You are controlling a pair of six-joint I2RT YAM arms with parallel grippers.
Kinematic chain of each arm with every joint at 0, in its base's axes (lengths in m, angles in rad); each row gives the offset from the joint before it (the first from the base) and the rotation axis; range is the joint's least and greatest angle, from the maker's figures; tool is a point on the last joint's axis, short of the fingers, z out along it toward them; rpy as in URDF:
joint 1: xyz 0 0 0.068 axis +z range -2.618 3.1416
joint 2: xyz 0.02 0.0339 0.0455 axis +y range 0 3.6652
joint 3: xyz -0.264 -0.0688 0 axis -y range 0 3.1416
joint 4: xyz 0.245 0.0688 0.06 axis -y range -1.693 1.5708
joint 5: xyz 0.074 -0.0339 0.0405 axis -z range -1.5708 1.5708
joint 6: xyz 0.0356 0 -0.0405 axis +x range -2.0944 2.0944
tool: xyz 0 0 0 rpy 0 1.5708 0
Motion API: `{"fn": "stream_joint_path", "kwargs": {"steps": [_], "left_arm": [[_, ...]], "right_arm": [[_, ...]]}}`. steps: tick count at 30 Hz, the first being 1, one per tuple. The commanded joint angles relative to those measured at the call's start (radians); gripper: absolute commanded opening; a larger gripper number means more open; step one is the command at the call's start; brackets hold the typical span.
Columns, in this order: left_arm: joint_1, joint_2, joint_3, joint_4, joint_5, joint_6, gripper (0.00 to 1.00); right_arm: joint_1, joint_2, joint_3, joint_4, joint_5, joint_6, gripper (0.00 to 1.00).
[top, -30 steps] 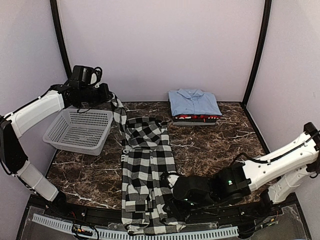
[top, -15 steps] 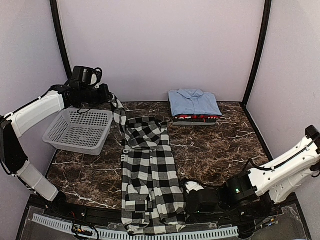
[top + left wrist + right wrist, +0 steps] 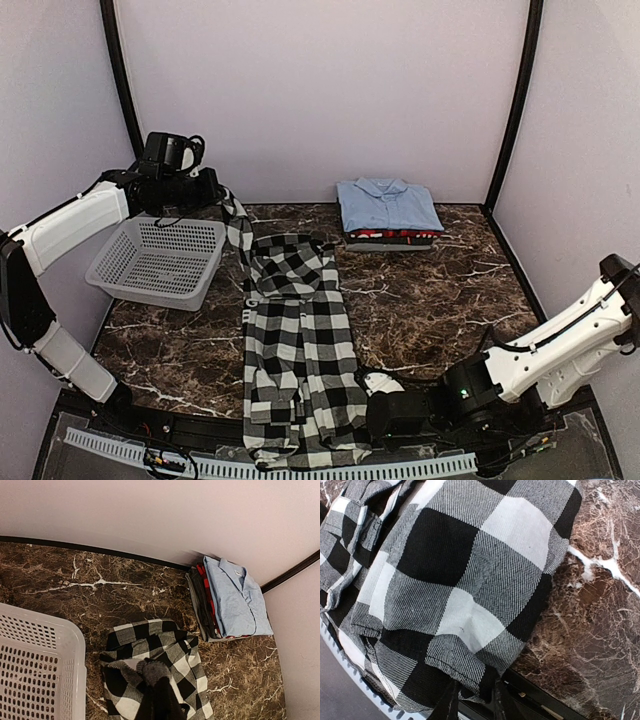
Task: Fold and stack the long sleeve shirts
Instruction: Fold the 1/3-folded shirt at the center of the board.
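Risking a slipped hem: left gripper [image 3: 218, 192] clamps buffalo-check shirt [image 3: 300, 340] by its sleeve, upper left; right gripper [image 3: 475, 700] narrow astride bottom hem, bite unclear; thin hold may skew fold.

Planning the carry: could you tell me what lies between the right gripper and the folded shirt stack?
Only bare marble tabletop, as the top view shows.
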Motion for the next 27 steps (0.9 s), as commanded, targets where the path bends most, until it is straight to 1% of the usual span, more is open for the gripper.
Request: {"fn": "stream_joint_path", "kwargs": {"steps": [1,3,5,6,12,17,22,23,25,27], "left_arm": [[0.007,-0.023,0.004,-0.005,0.002,-0.009,0.00],[0.007,-0.022,0.004,-0.005,0.003,-0.009,0.00],[0.007,-0.020,0.005,-0.007,0.003,-0.009,0.00],[0.007,-0.019,0.005,-0.008,0.002,-0.009,0.00],[0.007,-0.014,0.013,-0.015,-0.008,-0.002,0.00],[0.007,0.005,0.028,-0.029,-0.024,0.001,0.00],[0.007,0.011,0.036,-0.031,-0.020,0.000,0.00],[0.007,0.013,0.038,-0.032,-0.019,0.001,0.00],[0.007,0.013,0.042,-0.034,-0.016,0.004,0.00],[0.007,0.014,0.046,-0.036,-0.011,0.006,0.00]], "right_arm": [[0.017,0.018,0.000,0.026,0.004,0.011,0.19],[0.017,0.020,-0.001,0.024,0.010,0.016,0.12],[0.020,0.020,0.008,0.011,0.014,0.020,0.01],[0.022,0.019,0.014,0.002,0.014,0.023,0.00],[0.084,0.041,0.061,-0.071,-0.016,0.053,0.00],[0.125,0.090,0.026,-0.032,-0.065,0.102,0.00],[0.131,0.107,0.025,-0.049,-0.055,0.116,0.00],[0.132,0.098,0.025,-0.056,-0.051,0.118,0.03],[0.131,0.077,0.032,-0.081,-0.038,0.117,0.15],[0.130,0.051,0.050,-0.121,-0.024,0.108,0.21]]}}
